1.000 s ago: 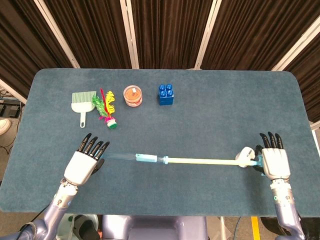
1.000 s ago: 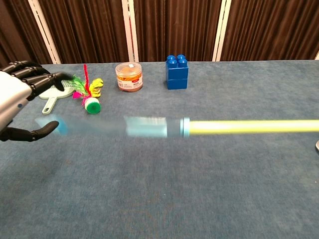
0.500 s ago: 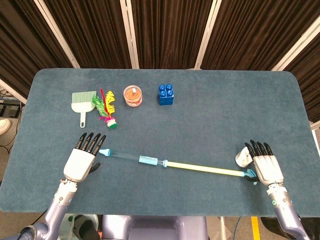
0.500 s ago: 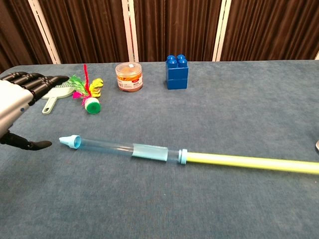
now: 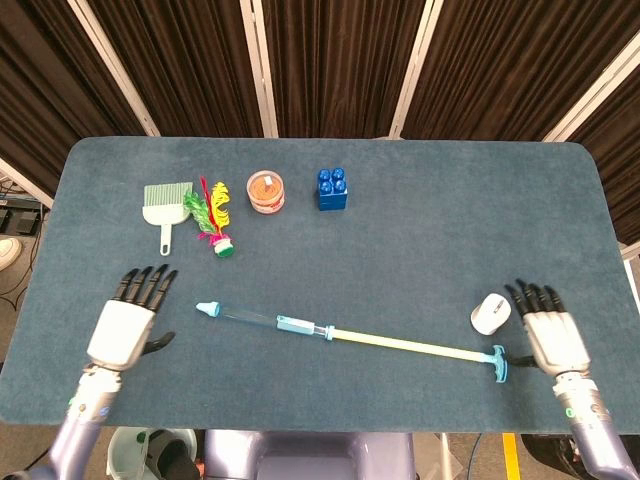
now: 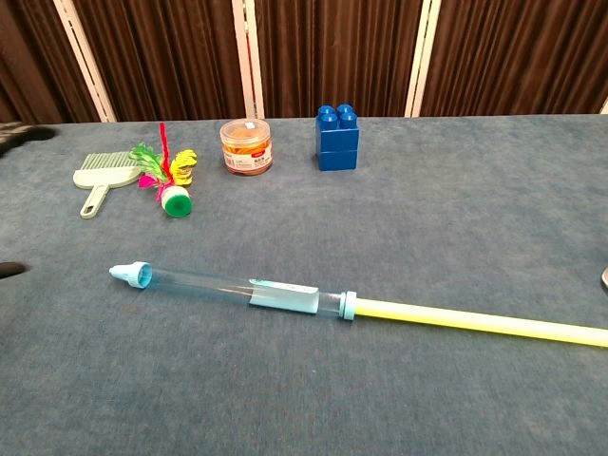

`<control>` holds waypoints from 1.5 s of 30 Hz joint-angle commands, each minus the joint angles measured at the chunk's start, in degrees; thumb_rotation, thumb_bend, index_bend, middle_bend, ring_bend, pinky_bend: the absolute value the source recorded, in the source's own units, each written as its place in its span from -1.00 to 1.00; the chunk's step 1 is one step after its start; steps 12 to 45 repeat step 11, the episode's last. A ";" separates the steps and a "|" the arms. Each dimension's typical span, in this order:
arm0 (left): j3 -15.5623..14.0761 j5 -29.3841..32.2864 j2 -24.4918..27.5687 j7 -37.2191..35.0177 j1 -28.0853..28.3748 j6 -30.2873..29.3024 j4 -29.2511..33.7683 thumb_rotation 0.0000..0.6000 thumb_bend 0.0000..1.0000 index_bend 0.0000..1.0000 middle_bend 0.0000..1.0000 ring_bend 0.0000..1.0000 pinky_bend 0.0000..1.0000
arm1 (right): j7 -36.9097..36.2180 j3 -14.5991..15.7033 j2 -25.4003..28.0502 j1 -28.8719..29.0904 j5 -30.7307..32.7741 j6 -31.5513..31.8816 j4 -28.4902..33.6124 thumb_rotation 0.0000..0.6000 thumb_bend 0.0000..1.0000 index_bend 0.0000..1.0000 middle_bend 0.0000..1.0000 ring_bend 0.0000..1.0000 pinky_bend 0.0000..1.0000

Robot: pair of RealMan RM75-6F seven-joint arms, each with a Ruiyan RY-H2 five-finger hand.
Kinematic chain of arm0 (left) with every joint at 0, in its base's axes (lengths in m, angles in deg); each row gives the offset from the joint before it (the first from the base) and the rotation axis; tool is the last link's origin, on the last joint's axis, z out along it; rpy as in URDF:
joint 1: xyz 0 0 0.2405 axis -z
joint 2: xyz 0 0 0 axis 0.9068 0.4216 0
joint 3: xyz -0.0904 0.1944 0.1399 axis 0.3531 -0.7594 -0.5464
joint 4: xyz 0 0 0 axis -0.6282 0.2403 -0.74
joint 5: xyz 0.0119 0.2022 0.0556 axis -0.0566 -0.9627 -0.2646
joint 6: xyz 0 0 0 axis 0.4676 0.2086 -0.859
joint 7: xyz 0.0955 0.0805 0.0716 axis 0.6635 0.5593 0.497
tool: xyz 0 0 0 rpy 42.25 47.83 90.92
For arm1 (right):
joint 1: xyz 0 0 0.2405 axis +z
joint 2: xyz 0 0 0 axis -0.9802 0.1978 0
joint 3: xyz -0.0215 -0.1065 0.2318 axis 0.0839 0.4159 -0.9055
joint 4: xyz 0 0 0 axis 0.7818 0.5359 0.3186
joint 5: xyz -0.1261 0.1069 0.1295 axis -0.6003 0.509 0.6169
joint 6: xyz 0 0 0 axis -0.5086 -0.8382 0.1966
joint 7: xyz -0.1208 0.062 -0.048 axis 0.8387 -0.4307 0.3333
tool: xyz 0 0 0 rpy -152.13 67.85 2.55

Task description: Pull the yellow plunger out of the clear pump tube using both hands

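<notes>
Half a second on, both hands drawn outward and off the pump. Left hand (image 5: 122, 325) still moving near the bench's left edge, fingers spread, grasping nothing; right hand (image 5: 553, 335) near the right edge, likewise released, thumb still close beside the T-handle (image 5: 497, 363).

Clear pump tube (image 5: 262, 319) lying flat toward the front edge, capped tip (image 5: 207, 308) aimed left. Yellow plunger (image 5: 410, 346) drawn far out but its inner end seated in the collar (image 6: 348, 305). Long axis nearly parallel to the front edge, slanting slightly forward rightward.

Blue-grey carpeted bench (image 5: 440, 230); dark curtains (image 5: 330, 60) behind.
</notes>
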 commanded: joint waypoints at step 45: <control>-1.93 6.29 12.97 -9.21 -7.87 -2.52 10.30 1.00 -0.96 -1.00 -0.88 -0.87 -0.74 | -1.24 1.83 -0.09 -11.00 -8.23 20.68 -1.60 1.00 -1.00 -1.00 -1.00 -1.00 -1.00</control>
